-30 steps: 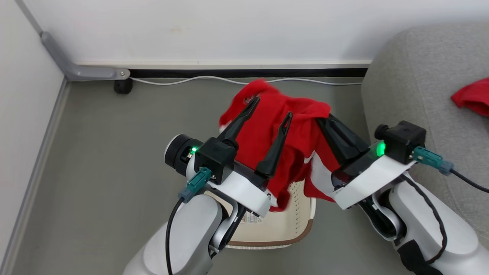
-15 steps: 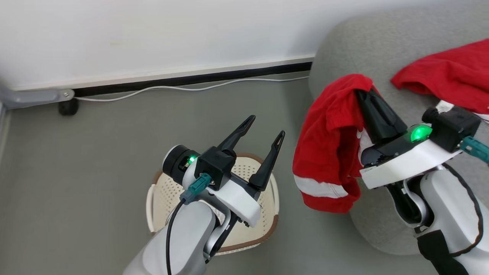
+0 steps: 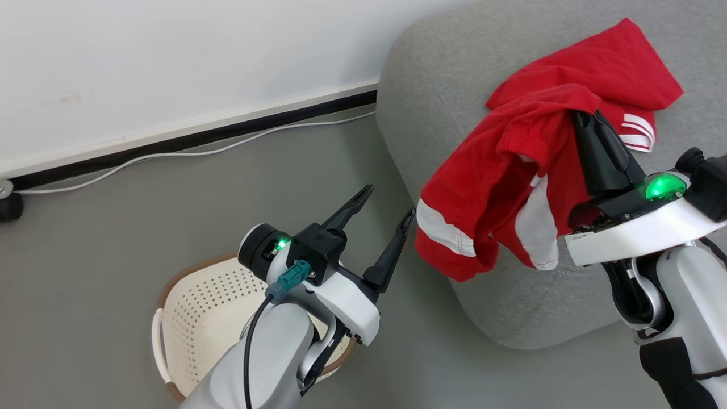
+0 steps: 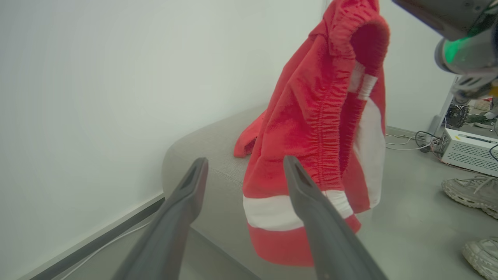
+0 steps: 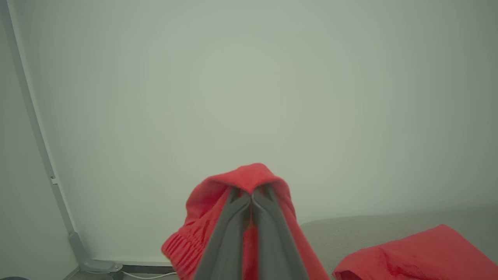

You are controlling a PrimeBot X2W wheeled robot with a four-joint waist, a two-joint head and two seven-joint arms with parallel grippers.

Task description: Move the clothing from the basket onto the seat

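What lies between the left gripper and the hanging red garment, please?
Nothing: in the head view a narrow open gap separates the left gripper from the garment.

Bright, even, diffuse light; soft faint shadows on floor. Head view sharp. Wrist views hazy, wall washed greenish, near fingers blurred, edges bowed.

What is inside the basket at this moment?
The visible part of the basket is bare perforated wall; nothing lies there. The left arm covers its right side, so that part cannot be checked.
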